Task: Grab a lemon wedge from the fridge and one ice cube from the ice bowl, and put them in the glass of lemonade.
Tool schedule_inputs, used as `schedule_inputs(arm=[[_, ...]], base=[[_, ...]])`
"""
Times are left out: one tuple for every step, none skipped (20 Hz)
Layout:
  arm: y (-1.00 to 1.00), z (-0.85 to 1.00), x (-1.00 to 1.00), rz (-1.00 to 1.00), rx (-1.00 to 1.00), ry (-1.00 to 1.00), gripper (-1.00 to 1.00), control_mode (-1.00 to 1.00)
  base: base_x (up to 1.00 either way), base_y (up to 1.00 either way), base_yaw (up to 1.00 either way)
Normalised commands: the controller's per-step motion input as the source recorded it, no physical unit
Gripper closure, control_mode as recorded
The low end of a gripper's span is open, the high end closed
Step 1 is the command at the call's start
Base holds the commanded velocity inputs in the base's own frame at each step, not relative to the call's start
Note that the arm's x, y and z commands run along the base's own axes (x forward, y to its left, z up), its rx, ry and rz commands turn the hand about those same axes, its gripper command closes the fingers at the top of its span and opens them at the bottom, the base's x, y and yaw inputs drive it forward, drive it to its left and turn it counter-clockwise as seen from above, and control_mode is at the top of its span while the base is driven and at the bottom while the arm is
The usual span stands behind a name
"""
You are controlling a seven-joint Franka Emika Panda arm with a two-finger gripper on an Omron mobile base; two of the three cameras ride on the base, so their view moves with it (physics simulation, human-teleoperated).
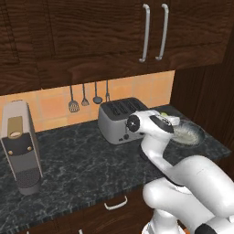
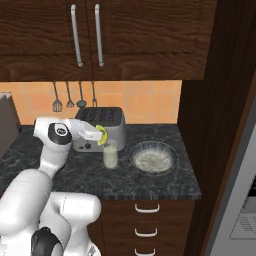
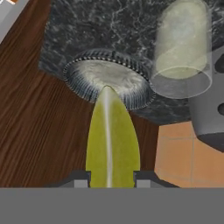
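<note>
Hand view: fingers (image 3: 109,181) pinch lemon wedge (image 3: 112,140) near glass of lemonade (image 3: 183,52).

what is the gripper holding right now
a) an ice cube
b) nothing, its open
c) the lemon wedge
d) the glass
c: in the hand view the gripper is shut on the yellow lemon wedge, and the right base view shows it held above the glass of lemonade, with the ice bowl beside.
</note>
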Motion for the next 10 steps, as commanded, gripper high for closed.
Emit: schedule_inputs(arm=[[0.0, -0.23, 0.45, -0.02, 0.0, 0.0, 1.0, -1.0], [0.04, -0.27, 0.45, -0.01, 0.0, 0.0, 1.0, -1.0], [0.24, -0.27, 0.26, 0.0, 0.0, 0.0, 1.0, -1.0], [0.24, -0.27, 0.17, 0.0, 0.0, 0.0, 1.0, -1.0], [0.24, -0.26, 0.19, -0.01, 0.0, 0.0, 1.0, -1.0], [0.14, -0.26, 0.26, -0.01, 0.0, 0.0, 1.0, -1.0], [0.11, -0.29, 0.24, 0.0, 0.0, 0.0, 1.0, -1.0], [0.02, -0.24, 0.29, -0.01, 0.0, 0.0, 1.0, -1.0], [0.0, -0.17, 0.31, -0.01, 0.0, 0.0, 1.0, -1.0], [0.0, -0.09, 0.3, -0.02, 0.0, 0.0, 1.0, -1.0]], base=[[0.0, 0.0, 0.0], [0.0, 0.0, 0.0], [0.0, 0.0, 0.0], [0.0, 0.0, 0.0], [0.0, 0.0, 0.0], [0.0, 0.0, 0.0], [0.0, 0.0, 0.0], [0.0, 0.0, 0.0], [0.0, 0.0, 0.0], [0.0, 0.0, 0.0]])
